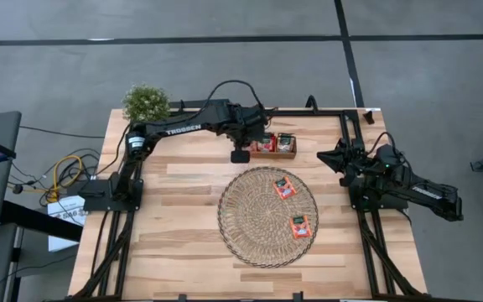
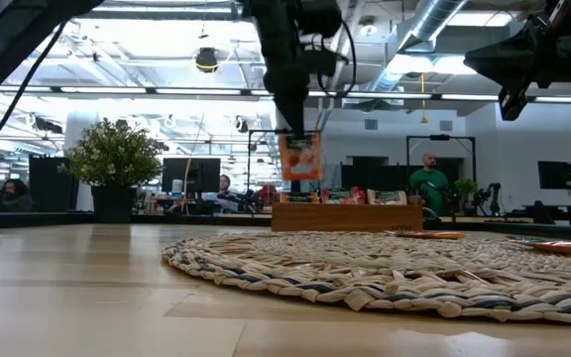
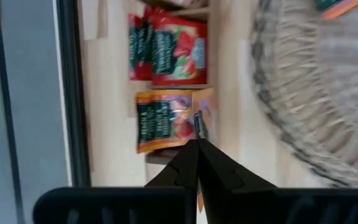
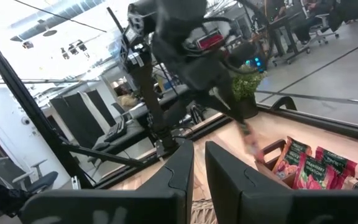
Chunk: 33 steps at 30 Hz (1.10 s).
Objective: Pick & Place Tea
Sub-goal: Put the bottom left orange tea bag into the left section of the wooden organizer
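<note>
Jaws of the left gripper [image 2: 299,131] were clamped on one tea sachet [image 2: 300,157], hanging above the worktop [image 1: 183,180] beside the wooden tray [image 1: 273,152]; the mat [image 1: 250,218] lay nearer than the parked right gripper [image 1: 334,157], whose jaws stood apart

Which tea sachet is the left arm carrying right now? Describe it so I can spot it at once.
Start at the round woven mat, then look past its far edge to the small wooden tray. In front of the tray, the left gripper holds one orange sachet hanging in the air. Two other sachets lie flat on the mat and the rest stand in the tray.
</note>
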### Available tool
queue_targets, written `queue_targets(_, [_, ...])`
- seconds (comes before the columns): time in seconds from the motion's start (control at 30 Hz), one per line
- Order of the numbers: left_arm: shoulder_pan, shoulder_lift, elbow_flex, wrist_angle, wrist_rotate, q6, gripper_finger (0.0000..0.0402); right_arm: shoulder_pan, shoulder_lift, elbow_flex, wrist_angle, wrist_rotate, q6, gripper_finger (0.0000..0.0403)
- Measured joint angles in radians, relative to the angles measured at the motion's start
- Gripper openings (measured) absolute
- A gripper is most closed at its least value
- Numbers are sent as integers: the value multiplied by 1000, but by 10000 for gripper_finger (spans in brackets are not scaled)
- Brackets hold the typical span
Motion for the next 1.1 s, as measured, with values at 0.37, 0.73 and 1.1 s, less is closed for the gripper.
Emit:
queue_targets(0.37, [98, 28, 0, 81, -2, 110, 0, 0, 0, 0, 0, 1, 0, 33])
queue_targets(0.73, [134, 28, 0, 92, 86, 150, 0, 0, 0, 0, 0, 50, 0, 33])
queue_targets(1.1, [130, 116, 0, 69, 90, 174, 0, 0, 0, 0, 0, 50, 3, 33])
